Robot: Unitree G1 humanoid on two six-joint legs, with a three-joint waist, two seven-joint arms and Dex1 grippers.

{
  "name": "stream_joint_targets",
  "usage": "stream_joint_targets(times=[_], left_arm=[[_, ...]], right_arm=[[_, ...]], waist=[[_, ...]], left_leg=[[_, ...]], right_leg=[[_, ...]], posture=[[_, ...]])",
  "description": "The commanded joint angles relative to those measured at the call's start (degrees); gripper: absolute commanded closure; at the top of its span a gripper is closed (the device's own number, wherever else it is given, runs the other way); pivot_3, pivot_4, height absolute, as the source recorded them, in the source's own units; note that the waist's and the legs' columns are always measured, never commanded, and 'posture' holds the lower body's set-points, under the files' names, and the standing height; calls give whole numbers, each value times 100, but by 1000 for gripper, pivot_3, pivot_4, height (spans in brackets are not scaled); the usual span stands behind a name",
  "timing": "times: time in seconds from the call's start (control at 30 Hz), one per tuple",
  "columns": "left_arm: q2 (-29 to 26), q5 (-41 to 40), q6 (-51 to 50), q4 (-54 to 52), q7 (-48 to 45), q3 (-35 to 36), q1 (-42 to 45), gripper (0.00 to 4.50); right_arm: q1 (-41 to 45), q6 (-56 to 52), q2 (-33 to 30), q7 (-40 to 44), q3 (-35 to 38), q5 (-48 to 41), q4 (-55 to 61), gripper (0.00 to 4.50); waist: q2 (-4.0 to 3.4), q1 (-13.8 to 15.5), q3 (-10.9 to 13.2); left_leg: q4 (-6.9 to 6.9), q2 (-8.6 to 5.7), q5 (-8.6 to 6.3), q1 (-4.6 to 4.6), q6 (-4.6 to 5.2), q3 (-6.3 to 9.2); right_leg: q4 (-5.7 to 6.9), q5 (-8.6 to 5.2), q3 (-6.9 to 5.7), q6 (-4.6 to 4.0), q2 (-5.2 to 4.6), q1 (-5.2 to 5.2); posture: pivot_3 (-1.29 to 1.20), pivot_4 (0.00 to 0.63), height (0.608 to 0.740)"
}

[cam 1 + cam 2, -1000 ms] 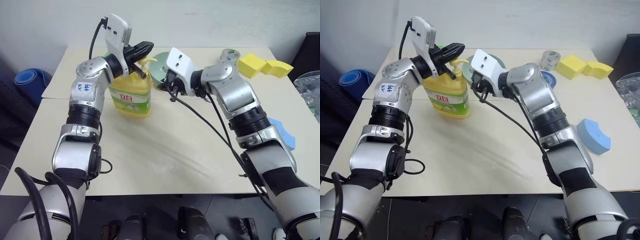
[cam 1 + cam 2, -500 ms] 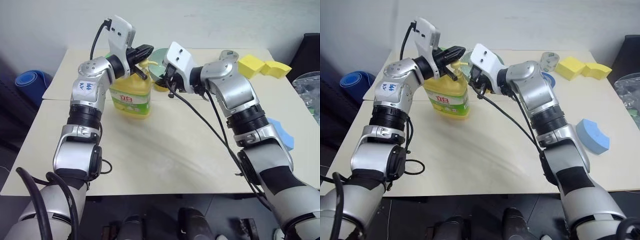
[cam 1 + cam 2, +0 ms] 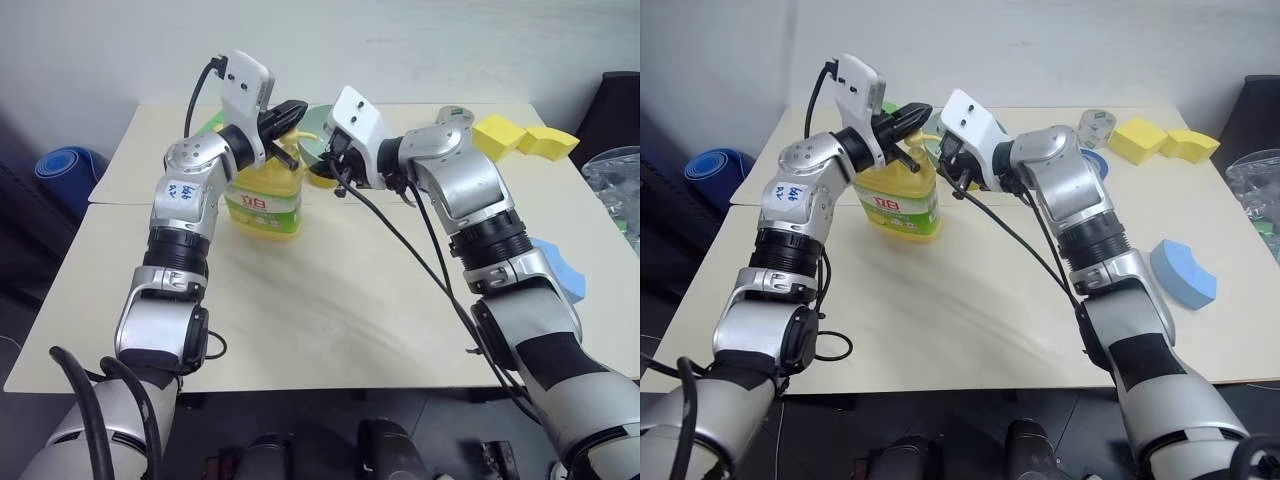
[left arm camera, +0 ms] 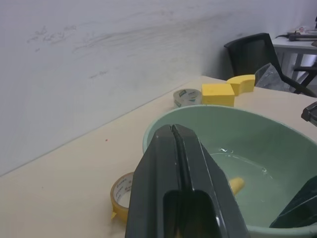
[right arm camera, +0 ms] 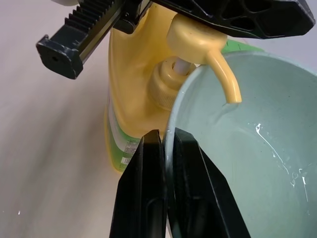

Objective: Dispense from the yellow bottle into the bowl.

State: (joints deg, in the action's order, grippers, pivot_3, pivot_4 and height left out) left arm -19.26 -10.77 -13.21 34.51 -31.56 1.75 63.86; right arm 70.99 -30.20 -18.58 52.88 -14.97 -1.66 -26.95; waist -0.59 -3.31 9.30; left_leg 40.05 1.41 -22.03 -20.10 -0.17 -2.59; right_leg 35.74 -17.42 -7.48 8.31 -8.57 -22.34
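Note:
The yellow bottle [image 3: 264,196] stands on the table at the far left-centre. My left gripper [image 3: 291,108] is shut, and its black fingers [image 5: 233,14] lie on top of the yellow pump head [image 5: 194,40]. The pale green bowl [image 5: 247,148] is held tilted beside the bottle's neck, with the nozzle tip hanging over its rim. My right gripper [image 5: 166,140] is shut on the bowl's rim, one finger inside and one outside. A thin wet film glistens on the bowl's floor [image 4: 247,173].
Two yellow sponge blocks [image 3: 526,132] and a grey tape roll [image 3: 456,112] sit at the table's far right. A blue sponge [image 3: 1183,272] lies near the right edge. A small yellow tape roll [image 4: 123,192] rests behind the bottle. A dark chair [image 4: 253,53] stands past the table.
My left gripper has sunk a little onto the pump head. The right gripper has kept the bowl at the nozzle. The head camera has shifted slightly.

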Motion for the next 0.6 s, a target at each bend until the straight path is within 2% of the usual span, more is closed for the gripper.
stream_joint_targets(times=[0.03,0.2,0.43,0.6], left_arm=[[96,275,-519,537,-4,-270,-615,4478],[188,-286,155,-98,-303,238,-497,4478],[120,-720,1193,-687,-859,644,-488,4478],[-146,-1299,1563,-1100,-1756,951,-853,4478]], right_arm=[[118,115,86,29,241,-213,353,4500],[-118,112,-85,20,384,-294,698,4500],[-824,257,-717,94,715,-430,1389,4500],[-2072,280,-1491,342,855,-518,2175,4500]], waist=[[0,0,-1],[0,7,-1],[3,77,8],[13,118,17]], left_leg=[[0,0,0,1,0,0],[0,0,0,-3,0,0],[1,-8,0,-31,0,16],[-6,-9,0,-42,0,16]], right_leg=[[0,0,0,0,0,0],[0,0,0,0,0,-3],[-11,0,-10,0,-4,-15],[-21,0,-17,0,-4,-25]], posture=[[0,150,740],[0,150,740],[0,150,740],[0,150,740]])
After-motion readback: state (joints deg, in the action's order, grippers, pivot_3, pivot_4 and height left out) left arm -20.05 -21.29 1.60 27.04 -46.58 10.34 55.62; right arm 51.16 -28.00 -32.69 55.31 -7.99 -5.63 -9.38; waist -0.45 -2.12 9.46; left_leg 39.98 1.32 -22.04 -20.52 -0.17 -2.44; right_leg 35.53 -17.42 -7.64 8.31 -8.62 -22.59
